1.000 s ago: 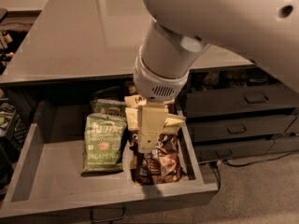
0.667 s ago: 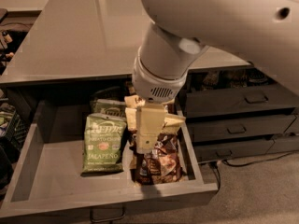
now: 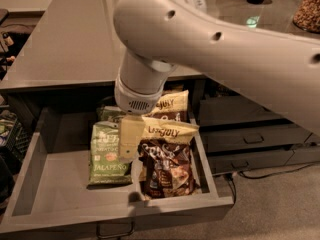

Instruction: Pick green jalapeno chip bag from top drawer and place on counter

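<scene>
Here we go: the end effector (image 3: 131, 140) hangs down inside the open top drawer (image 3: 55, 184), and it has slid to the left since a second ago. Back then it sat over the brown bag (image 3: 167, 171); now its tan body overlaps the upper right edge of the green jalapeno chip bag (image 3: 107, 156), in the gap between the two bags. We cannot tell whether it is spread or pressed together, as no gap or meeting line between fingers shows from this angle. The green jalapeno chip bag lies flat on the drawer floor, left of centre, label up with "JALAPENO" readable, in the same spot as before. With the shift, we now see the yellow top of the brown bag, and a yellow-topped bag (image 3: 172, 104) behind it at the back of the drawer. The arm (image 3: 215, 39) has swung too, its big pale link now sweeping across the top of our view from the upper right. The grey bench (image 3: 70, 39) stretches away behind the drawer, and the lower drawers (image 3: 250, 139) on the right are closed.
</scene>
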Available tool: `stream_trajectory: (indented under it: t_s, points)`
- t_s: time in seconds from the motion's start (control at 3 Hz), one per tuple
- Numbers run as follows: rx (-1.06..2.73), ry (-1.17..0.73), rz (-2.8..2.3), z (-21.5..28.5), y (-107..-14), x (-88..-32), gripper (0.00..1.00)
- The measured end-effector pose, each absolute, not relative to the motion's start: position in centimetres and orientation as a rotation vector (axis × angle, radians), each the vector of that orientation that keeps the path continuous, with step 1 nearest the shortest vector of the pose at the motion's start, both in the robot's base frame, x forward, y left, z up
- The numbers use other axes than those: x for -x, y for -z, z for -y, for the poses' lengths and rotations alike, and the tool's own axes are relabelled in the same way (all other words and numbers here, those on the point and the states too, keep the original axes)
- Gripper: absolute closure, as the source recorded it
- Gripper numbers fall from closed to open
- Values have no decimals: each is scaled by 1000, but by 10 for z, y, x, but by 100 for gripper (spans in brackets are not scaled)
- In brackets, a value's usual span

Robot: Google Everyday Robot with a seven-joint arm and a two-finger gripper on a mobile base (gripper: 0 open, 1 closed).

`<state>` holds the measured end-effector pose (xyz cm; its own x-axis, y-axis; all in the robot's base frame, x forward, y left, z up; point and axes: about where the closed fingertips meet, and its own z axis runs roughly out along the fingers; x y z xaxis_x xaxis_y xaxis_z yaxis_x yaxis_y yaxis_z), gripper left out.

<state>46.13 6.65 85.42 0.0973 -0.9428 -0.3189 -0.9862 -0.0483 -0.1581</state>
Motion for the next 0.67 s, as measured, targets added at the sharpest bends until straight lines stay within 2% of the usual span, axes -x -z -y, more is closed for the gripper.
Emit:
stream_trajectory:
  t_s: [0.33, 0.67]
  points:
    - [2084, -257, -1868, -95, -836, -466, 0]
    - [2087, -262, -1868, -96, -834, -467, 0]
